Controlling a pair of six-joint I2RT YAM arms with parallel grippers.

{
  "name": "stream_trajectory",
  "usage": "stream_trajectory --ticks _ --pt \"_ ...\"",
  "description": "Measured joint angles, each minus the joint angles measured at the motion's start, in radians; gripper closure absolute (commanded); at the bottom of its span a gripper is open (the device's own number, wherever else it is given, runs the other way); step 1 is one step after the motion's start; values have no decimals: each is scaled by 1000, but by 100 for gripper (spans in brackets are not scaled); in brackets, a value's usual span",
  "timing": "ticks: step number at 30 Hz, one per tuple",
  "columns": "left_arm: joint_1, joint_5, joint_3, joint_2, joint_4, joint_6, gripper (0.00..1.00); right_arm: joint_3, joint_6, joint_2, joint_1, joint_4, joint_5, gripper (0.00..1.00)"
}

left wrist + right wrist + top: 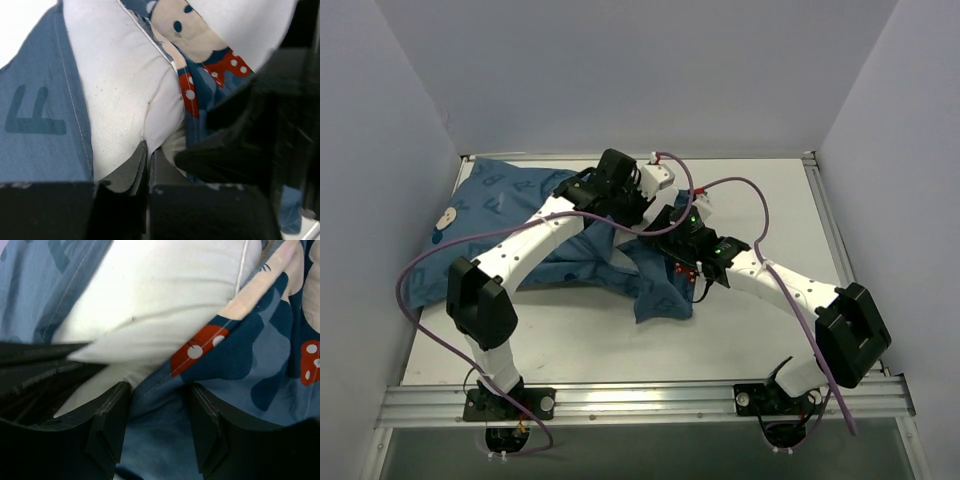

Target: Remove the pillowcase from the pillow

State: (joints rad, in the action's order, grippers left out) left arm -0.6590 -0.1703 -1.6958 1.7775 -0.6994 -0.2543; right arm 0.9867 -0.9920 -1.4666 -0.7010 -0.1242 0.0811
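Observation:
The blue printed pillowcase point(500, 225) lies at the left and middle of the table with its open end to the right, where both grippers meet. My left gripper point(148, 152) is shut on a pinch of the white pillow point(120, 90), which bulges out of the pillowcase point(35, 100); in the top view the gripper point(645, 212) is at the opening. My right gripper point(157, 410) stands open with the blue pillowcase hem point(160, 415) bunched between its jaws, just below the pillow point(160, 300). In the top view the right gripper point(672, 228) is close beside the left one. The pillow is partly hidden in the top view.
White walls enclose the table point(760, 320) at the back and both sides. An aluminium rail point(640, 400) runs along the near edge. Purple cables point(760, 200) loop over both arms. A loose flap of pillowcase point(665, 290) hangs toward the table's middle.

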Motion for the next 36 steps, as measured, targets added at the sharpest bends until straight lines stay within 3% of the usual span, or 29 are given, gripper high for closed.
stream_trajectory --ticks 5,8,10,12,19,25,32,33,35,36 --pt "7 92 -150 111 -22 27 98 -35 18 47 5 24 -7 66" --pt "24 123 -228 172 -23 42 98 -78 24 92 2 49 -17 78" --pt "34 129 -253 192 -24 55 98 -116 26 115 -4 50 -19 94" --pt "37 123 -259 196 -34 70 98 -153 22 129 -6 43 -23 100" --pt "55 94 -296 196 -91 96 98 -216 16 145 -6 5 -54 100" --pt "164 67 -403 192 -100 113 98 -344 -4 162 27 -57 -120 100" --pt "175 15 -373 166 -93 114 98 -377 3 185 67 -113 -162 100" --pt "175 -1 -347 148 -87 116 98 -377 13 183 69 -114 -172 95" --pt "176 -31 -272 99 -54 121 98 -370 38 178 76 -111 -201 76" --pt "176 -48 -232 69 -42 124 98 -355 68 174 79 -93 -212 51"
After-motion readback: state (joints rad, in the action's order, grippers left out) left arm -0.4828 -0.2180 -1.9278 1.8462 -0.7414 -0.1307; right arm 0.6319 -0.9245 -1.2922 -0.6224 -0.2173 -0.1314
